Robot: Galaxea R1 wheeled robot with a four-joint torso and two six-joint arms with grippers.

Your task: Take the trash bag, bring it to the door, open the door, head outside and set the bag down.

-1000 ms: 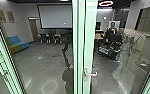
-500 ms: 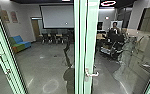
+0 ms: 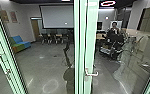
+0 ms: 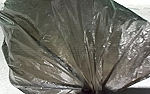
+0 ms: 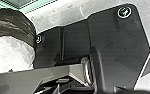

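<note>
Opening the door (image 3: 91,37) looks the step in hand; the left pincer (image 4: 91,90) pinches the trash bag (image 4: 66,45) by its neck, near the door; next, the handle (image 3: 92,74) wants working without letting go.

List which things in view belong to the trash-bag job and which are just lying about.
For the job:
Dark trash bag, gathered into folds
Green-framed door
Door handle

Just there:
Blue-and-green sofa
White screen
Row of chairs
Wall pictures
</note>
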